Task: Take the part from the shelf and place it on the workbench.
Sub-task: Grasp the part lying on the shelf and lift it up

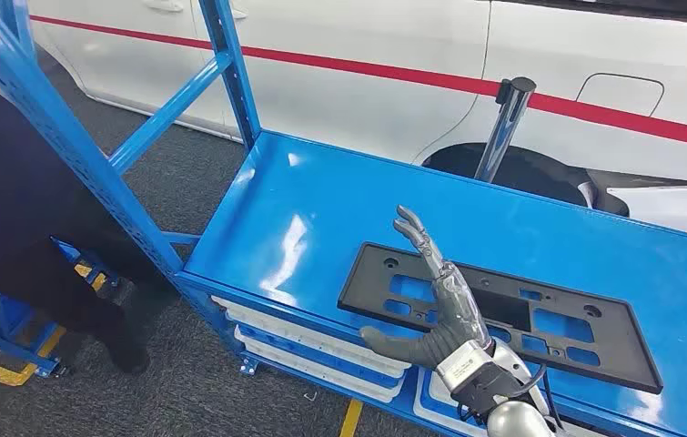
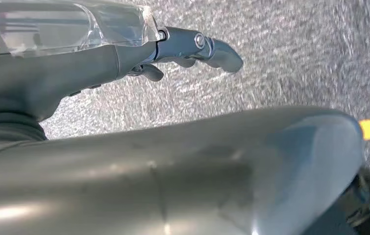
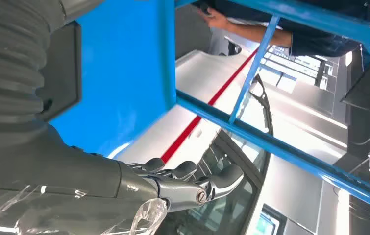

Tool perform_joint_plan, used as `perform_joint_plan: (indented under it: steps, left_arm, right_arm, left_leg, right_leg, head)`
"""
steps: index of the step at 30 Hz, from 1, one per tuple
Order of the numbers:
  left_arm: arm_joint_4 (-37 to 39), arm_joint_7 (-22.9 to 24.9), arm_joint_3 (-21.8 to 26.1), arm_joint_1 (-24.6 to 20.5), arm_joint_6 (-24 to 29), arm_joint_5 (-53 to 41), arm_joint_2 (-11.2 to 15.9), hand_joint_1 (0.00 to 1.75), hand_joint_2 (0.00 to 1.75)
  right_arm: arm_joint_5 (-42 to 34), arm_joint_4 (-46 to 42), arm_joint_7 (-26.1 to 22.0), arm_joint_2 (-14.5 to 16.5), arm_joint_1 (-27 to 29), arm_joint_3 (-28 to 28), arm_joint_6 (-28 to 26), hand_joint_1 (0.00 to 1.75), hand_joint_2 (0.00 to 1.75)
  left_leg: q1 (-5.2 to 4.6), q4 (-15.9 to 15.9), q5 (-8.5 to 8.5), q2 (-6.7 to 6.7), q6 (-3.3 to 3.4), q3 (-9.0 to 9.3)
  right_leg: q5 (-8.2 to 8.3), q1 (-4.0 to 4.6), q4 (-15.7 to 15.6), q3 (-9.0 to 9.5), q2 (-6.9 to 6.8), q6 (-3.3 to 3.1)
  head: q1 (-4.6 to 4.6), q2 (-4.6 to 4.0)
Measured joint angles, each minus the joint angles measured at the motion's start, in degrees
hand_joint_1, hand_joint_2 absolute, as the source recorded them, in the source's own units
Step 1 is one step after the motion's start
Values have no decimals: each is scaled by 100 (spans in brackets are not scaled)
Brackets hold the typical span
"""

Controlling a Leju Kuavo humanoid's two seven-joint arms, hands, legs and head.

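right hand: the robot's grey many-fingered right hand [image 1: 435,305] is raised over the near edge of the shelf, fingers spread and reaching forward above the part, thumb out to the side; it has hold of nothing. whether the fingers touch the part cannot be told. the right wrist view shows its fingers [image 3: 183,171] extended with nothing between them.
left hand: the robot's left hand [image 2: 173,54] shows in the left wrist view above grey speckled floor [image 2: 295,58], fingers extended and nothing in them; the hand is open.
part: a flat black rectangular plastic plate with cut-out windows and small holes [image 1: 540,319] lies flat on the shelf surface, near the front edge, its left end under the right hand.
shelf: a glossy blue metal shelf board [image 1: 321,200] on blue perforated uprights [image 1: 66,146].
below the shelf: white trays [image 1: 312,350] are stacked on the level under the board.
behind: a white car body with a red barrier belt in front of it stands just beyond the shelf; a chrome post with a black cap [image 1: 503,127] rises between them.
person: someone in dark clothing [image 1: 12,209] stands at the left end of the rack.
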Motion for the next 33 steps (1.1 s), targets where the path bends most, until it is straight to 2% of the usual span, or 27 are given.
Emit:
perform_joint_plan:
  steps: [2, 4, 5, 6, 7, 9, 10, 11, 12, 14, 15, 16, 17, 18, 20, 21, 22, 23, 24, 26, 27, 29, 33]
  left_arm:
    - [0, -1, -1, 2, -1, 0, -5, 0, 0]
    - [0, -2, -1, 0, -2, 0, -8, 0, 0]
    - [0, -3, -1, -8, -1, 0, -4, 0, 0]
    - [0, -4, -1, -13, -1, 0, -1, 0, 0]
    - [0, -8, -2, -18, -1, 0, 2, 0, 0]
    - [0, -17, -5, -16, -4, 0, 2, 0, 0]
    - [0, -24, -7, -14, -5, 0, 2, 0, 0]
    - [0, -30, -10, -14, -7, 0, 2, 0, 0]
    - [0, -35, -15, -17, -8, -1, 2, 0, 0]
    - [0, -41, -27, -29, -10, -2, 1, 0, 0]
    - [0, -42, -32, -35, -11, -2, 0, 0, 0]
    - [0, -42, -36, -38, -11, -2, 0, 0, 0]
    - [0, -42, -38, -42, -11, -3, 0, 0, 0]
    - [0, -42, -41, -48, -11, -3, 0, 0, 0]
    - [0, -43, -45, -75, -5, -2, 6, 0, 0]
    - [0, -45, -46, -91, 2, -1, 7, 0, 0]
    - [-1, -48, -48, -107, 11, 4, 8, 0, 0]
    - [-2, -52, -49, -120, 20, 15, 6, 0, 0]
    - [-3, -58, -49, -132, 28, 29, 1, 0, 0]
    - [-4, -74, -48, -155, 56, 72, -5, 0, 0]
    - [-4, -82, -48, -166, 72, 90, -10, 0, 0]
    - [-4, -90, -49, -184, 107, 129, -26, 0, 0]
    - [-4, -90, -49, -214, 146, 175, -76, 0, 0]
  right_arm:
    - [-14, -10, 8, -1, -8, 40, 0, 0, 175]
    - [-56, -36, 16, -2, -28, 105, 1, 0, 175]
    - [-74, -51, 18, -2, -43, 134, 2, 0, 175]
    - [-91, -67, 19, -3, -55, 160, 3, 0, 175]
    - [-104, -78, 19, -5, -67, 184, 8, 0, 175]
    - [-139, -100, 18, -12, -80, 232, 23, 0, 175]
    - [-161, -111, 16, -16, -86, 250, 36, 0, 175]
    - [-174, -127, 14, -19, -93, 267, 45, 0, 175]
    - [-184, -145, 13, -22, -99, 279, 54, 0, 175]
    - [-190, -168, 12, -29, -107, 302, 61, 0, 175]
    - [-191, -172, 13, -32, -107, 318, 63, 0, 175]
    - [-192, -173, 13, -36, -106, 337, 66, 0, 175]
    - [-190, -176, 13, -39, -106, 353, 69, 0, 175]
    - [-168, -182, 15, -43, -108, 366, 73, 0, 175]
    - [-27, -208, 43, -49, -120, 394, 100, 0, 175]
    - [91, -221, 74, -53, -128, 414, 125, 0, 175]
    - [218, -230, 116, -57, -136, 439, 156, 0, 175]
    - [342, -234, 160, -61, -144, 475, 197, 0, 175]
    - [462, -241, 203, -65, -153, 516, 243, 0, 175]
    - [761, -254, 307, -66, -179, 625, 325, 0, 175]
    - [990, -260, 381, -66, -196, 691, 345, 0, 175]
    - [1622, -262, 582, -61, -244, 850, 338, 0, 175]
    - [2935, -233, 1014, -12, -340, 1228, 216, 0, 175]
  left_leg:
    - [30, 5, 9, -1, -26, -7]
    - [86, 45, 10, -6, -106, -31]
    - [100, 76, 7, -13, -157, -57]
    - [91, 110, 7, -23, -208, -83]
    - [74, 140, 14, -35, -247, -116]
    - [74, 167, 44, -52, -299, -169]
    - [92, 209, 17, -44, -315, -206]
    - [106, 338, -79, -27, -328, -270]
    - [109, 600, -251, -7, -334, -385]
    - [91, 1442, -703, 22, -327, -730]
    - [75, 1822, -857, 25, -312, -880]
    - [55, 2024, -905, 25, -281, -942]
    - [24, 1982, -842, 24, -230, -884]
    - [-15, 1705, -694, 24, -160, -713]
    - [-118, 838, -401, 36, 43, -216]
    - [-159, 518, -310, 59, 112, -46]
    - [-195, 320, -276, 78, 160, 48]
    - [-209, 248, -268, 97, 142, 64]
    - [-211, 219, -249, 102, 43, 54]
    - [-204, 176, -243, 86, -78, 42]
    - [-201, 177, -244, 80, -108, 34]
    - [-207, 179, -228, 75, -68, 25]
    - [-208, 182, -220, 76, -58, 21]
  right_leg:
    - [181, -22, -255, 151, -8, 37]
    - [530, -76, -1033, 587, -21, 142]
    - [658, -82, -1380, 774, 0, 160]
    - [711, -87, -1602, 878, 23, 147]
    - [696, -86, -1666, 890, 51, 94]
    - [696, -77, -1621, 805, 71, -68]
    - [704, -72, -1611, 775, 65, -132]
    - [724, -62, -1608, 747, 56, -186]
    - [749, -52, -1610, 719, 46, -234]
    - [794, -7, -1609, 657, 29, -307]
    - [813, 24, -1609, 629, 22, -332]
    - [829, 59, -1608, 606, 19, -353]
    - [843, 95, -1608, 591, 18, -368]
    - [854, 131, -1609, 584, 17, -378]
    - [876, 192, -1610, 576, 10, -389]
    - [890, 202, -1616, 574, 1, -382]
    - [905, 199, -1621, 571, -7, -370]
    - [901, 207, -1618, 561, -15, -367]
    - [904, 198, -1616, 549, -17, -384]
    - [900, 209, -1607, 524, -21, -407]
    - [916, 201, -1614, 520, -24, -403]
    - [934, 200, -1628, 523, -26, -372]
    - [959, 195, -1649, 528, -27, -351]
  head:
    - [0, 0]
    - [2, 0]
    - [10, 0]
    - [18, 0]
    - [19, 0]
    - [11, 0]
    - [3, 0]
    - [0, 0]
    - [-4, 0]
    - [-14, 0]
    - [-17, 0]
    - [-20, 0]
    - [-21, 0]
    - [-21, 0]
    - [-19, 0]
    - [-14, 0]
    - [-13, 0]
    - [-13, 0]
    - [-16, 0]
    - [-15, 0]
    - [-12, 0]
    - [-9, 0]
    - [-9, 0]
